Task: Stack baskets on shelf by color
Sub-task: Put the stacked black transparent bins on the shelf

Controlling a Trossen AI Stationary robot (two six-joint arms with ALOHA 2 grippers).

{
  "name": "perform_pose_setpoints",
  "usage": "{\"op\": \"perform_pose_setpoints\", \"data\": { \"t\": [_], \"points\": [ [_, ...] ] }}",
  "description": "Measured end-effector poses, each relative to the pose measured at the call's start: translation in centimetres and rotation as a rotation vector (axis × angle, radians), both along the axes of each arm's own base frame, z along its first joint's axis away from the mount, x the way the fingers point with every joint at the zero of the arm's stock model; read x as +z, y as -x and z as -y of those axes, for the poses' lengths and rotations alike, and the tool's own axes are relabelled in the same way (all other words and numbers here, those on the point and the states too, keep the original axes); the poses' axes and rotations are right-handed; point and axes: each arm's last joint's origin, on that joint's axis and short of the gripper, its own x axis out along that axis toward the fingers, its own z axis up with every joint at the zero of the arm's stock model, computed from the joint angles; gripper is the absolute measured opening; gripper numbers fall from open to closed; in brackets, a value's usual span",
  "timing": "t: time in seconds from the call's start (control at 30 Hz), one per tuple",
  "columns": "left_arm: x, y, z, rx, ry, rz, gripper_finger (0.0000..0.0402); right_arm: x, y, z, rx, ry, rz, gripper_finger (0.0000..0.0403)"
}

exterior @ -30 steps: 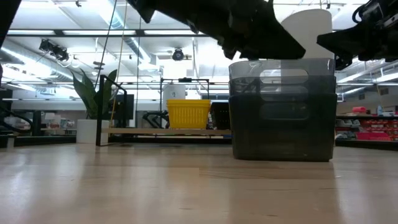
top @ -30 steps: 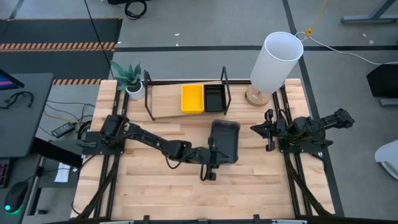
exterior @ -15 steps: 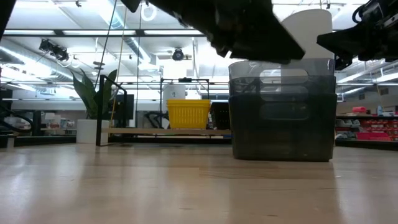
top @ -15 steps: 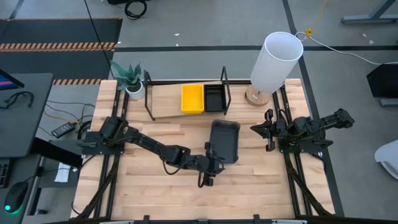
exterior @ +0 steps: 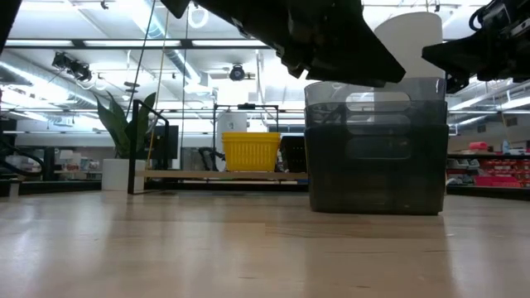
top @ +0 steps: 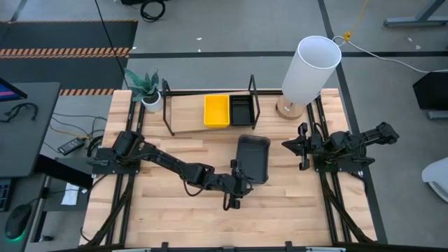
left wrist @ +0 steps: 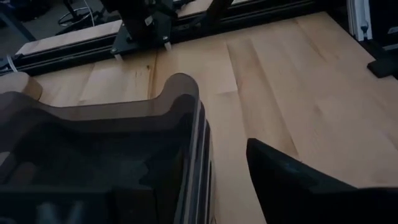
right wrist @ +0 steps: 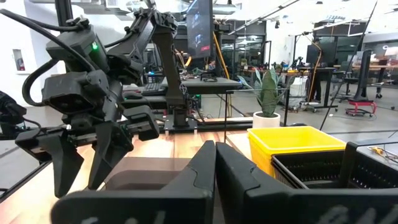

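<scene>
Left claw (top: pixel 236 183) spread open at the grey baskets' (top: pixel 253 158) six-o'clock rim, apparently astride it; a shallow bite could tip the stack

We're looking at a light wooden table (top: pixel 175 210) on a grey concrete floor (top: pixel 231 28) with hazard-striped tape (top: pixel 66 52) off to one side. A potted plant (top: pixel 145 87) and a tall white cylinder lamp (top: pixel 308 68) sit at the back, ceiling strip lights (exterior: pixel 91 43) glow overhead
</scene>
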Motion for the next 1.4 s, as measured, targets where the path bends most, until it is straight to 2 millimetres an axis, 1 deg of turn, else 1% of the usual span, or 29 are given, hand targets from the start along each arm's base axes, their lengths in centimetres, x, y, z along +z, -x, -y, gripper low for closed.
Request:
{"op": "perform_pose_setpoints", "data": {
  "t": [0.23, 0.57, 0.87, 0.93, 1.0, 1.1, 1.2, 1.23, 1.4],
  "points": [
    [0.0, -0.1, -0.2, 0.003, -0.007, -0.005, 0.0176, 0.0, 0.0, 0.0, 0.000, 0.000, 0.000, 0.0018],
    [-0.9, -0.1, -2.3, 0.059, -0.019, -0.106, 0.0172, 0.0, 0.0, 0.0, 0.000, 0.000, 0.000, 0.0018],
    [-1.0, 0.0, -2.3, 0.061, -0.024, -0.116, 0.0167, 0.0, 0.0, 0.0, 0.000, 0.000, 0.000, 0.0018],
    [-1.0, 0.0, -2.3, 0.060, -0.025, -0.116, 0.0154, 0.0, 0.0, 0.0, 0.000, 0.000, 0.000, 0.0018],
    [-1.0, 0.0, -2.3, 0.060, -0.026, -0.122, 0.0131, 0.0, 0.0, 0.0, 0.000, 0.000, 0.000, 0.0018],
    [-1.1, 0.1, -2.3, 0.059, -0.029, -0.133, 0.0084, 0.0, 0.0, 0.0, 0.000, 0.000, 0.000, 0.0018],
    [-1.3, 0.2, -2.4, 0.063, -0.038, -0.155, 0.0026, 0.0, 0.0, 0.0, 0.000, 0.000, 0.000, 0.0018],
    [-1.3, 0.2, -2.4, 0.066, -0.037, -0.159, 0.0016, 0.0, 0.0, 0.0, 0.000, 0.000, 0.000, 0.0018],
    [-1.4, 0.3, -2.4, 0.072, -0.032, -0.169, 0.0013, 0.0, 0.0, 0.0, 0.000, 0.000, 0.000, 0.0018]
  ]
}}
